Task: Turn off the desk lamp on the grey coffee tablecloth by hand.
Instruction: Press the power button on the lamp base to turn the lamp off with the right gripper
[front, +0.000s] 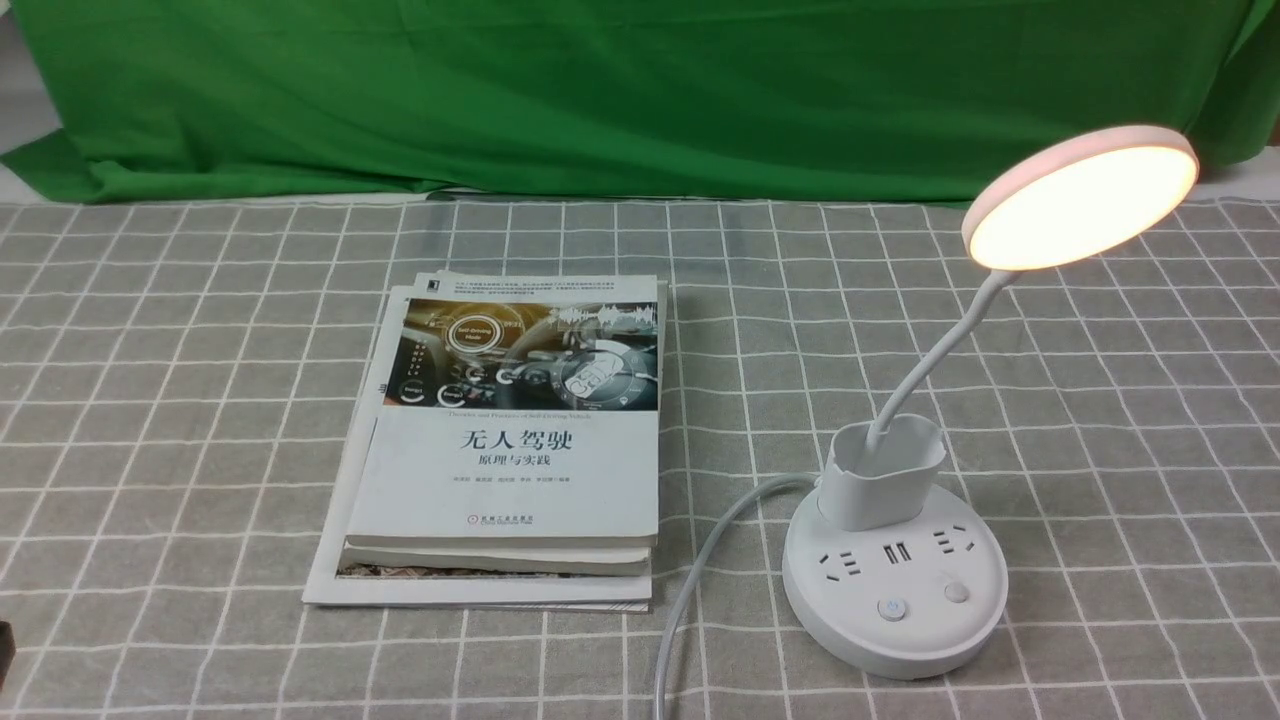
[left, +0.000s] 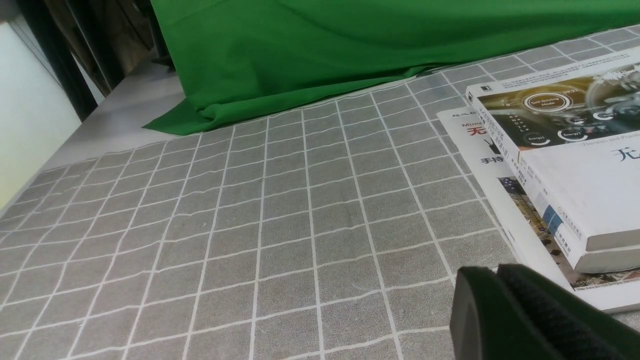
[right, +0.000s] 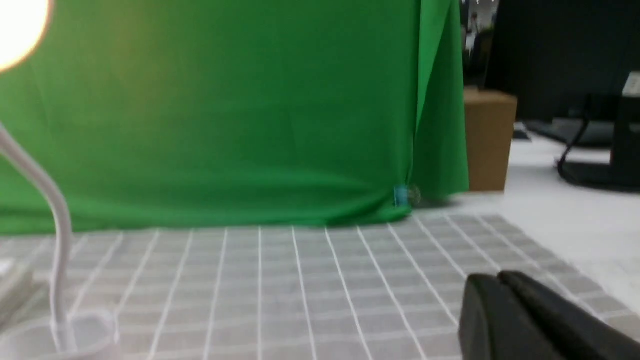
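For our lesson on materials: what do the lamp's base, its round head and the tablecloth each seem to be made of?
Lamp's base: probably hard plastic, smooth white, with moulded-looking socket slots.
Round head: likely a plastic rim with a translucent diffuser, since its face glows evenly.
Tablecloth: apparently woven fabric, matte grey; its white grid lines waver slightly, though a coated cloth is possible.

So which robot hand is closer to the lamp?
Right. The right gripper isn't touching the lamp, but its wrist view shows the neck and cup. The left gripper is over by the books.
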